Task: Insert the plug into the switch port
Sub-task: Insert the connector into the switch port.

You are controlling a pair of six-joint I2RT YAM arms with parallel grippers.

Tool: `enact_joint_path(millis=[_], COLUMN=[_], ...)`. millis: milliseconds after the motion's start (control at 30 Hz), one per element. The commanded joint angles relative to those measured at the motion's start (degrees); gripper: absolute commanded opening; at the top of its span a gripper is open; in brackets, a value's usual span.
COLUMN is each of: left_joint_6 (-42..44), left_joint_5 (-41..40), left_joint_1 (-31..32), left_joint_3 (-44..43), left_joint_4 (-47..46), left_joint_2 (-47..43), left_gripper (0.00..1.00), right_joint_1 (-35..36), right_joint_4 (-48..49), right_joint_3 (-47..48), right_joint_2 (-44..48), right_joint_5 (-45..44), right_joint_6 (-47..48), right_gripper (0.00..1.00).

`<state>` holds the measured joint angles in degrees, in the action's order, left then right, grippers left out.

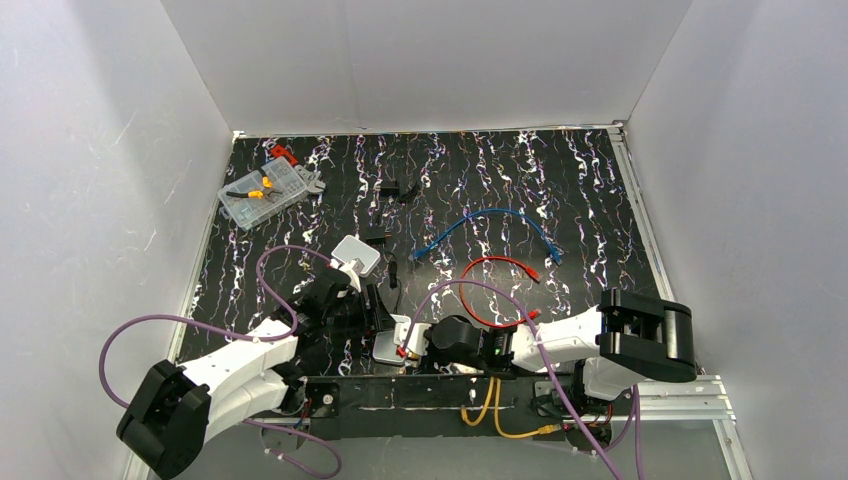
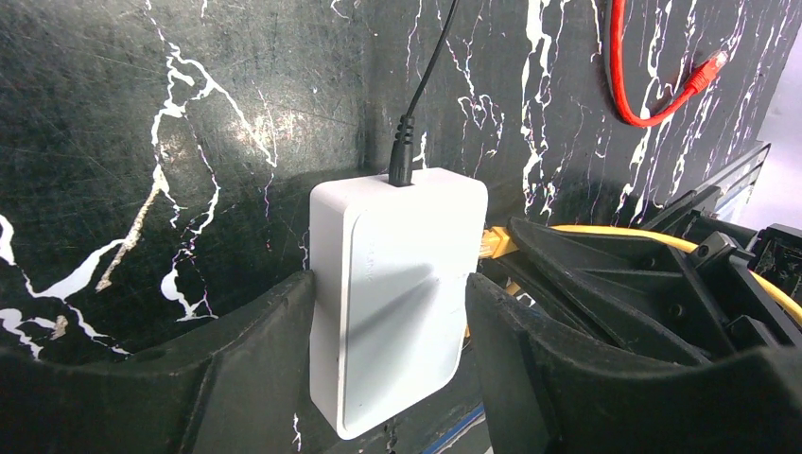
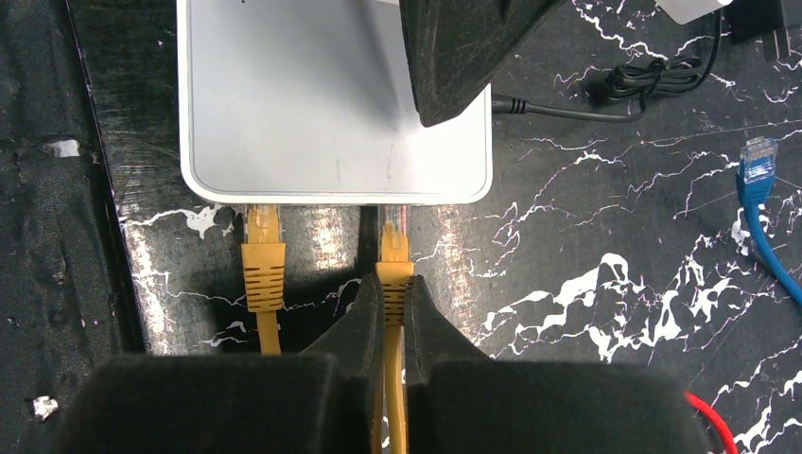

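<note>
The pale grey-white switch box (image 3: 312, 104) lies flat near the table's front edge, and it also shows in the top view (image 1: 386, 349). My left gripper (image 2: 388, 284) is part open around the box (image 2: 392, 284), with one finger on each long side. My right gripper (image 3: 393, 284) is shut on a yellow plug (image 3: 393, 257). The plug's clear tip is at the port in the box's right edge; I cannot tell how deep it sits. A second yellow plug (image 3: 263, 255) sits in the port nearer the table's front edge. In the top view the right gripper (image 1: 422, 345) is just right of the box.
A black power cord (image 2: 405, 151) is plugged into the box's far edge. A smaller, squarer white box (image 1: 356, 254) lies behind the left gripper. A blue cable (image 1: 490, 225), a red cable (image 1: 490, 290) and a clear parts case (image 1: 262, 192) lie farther back.
</note>
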<state>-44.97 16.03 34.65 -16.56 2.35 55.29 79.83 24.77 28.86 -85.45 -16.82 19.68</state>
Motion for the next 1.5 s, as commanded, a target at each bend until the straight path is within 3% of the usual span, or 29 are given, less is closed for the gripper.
enact_joint_path(millis=[0, 400, 833, 1133, 1467], left_joint_6=[1.11, 1.41, 1.94, 2.38, 2.22], left_joint_5=[0.22, 1.1, 1.48, 1.2, 0.84], left_joint_1=[0.32, 0.33, 0.33, 0.33, 0.33], left_joint_3=[0.93, 0.59, 1.26, 0.76, 0.3], left_joint_4=[3.98, 3.02, 3.39, 3.54, 4.19], left_joint_2=[1.25, 3.1, 2.59, 3.41, 3.22], left_gripper=[0.59, 0.58, 0.57, 0.58, 0.59], right_joint_1=[-0.12, -0.79, -2.65, -3.09, -3.28], right_joint_4=[4.26, 5.95, 8.04, 8.45, 6.88], right_joint_3=[3.4, 4.13, 3.16, 1.01, 3.25], right_joint_2=[1.22, -0.03, 1.9, 4.65, 1.5], right_joint_5=[1.61, 5.81, 4.26, 10.42, 14.28], right_joint_6=[-1.05, -3.13, -4.83, -5.58, -8.87], right_gripper=[0.01, 0.01, 0.01, 0.01, 0.01])
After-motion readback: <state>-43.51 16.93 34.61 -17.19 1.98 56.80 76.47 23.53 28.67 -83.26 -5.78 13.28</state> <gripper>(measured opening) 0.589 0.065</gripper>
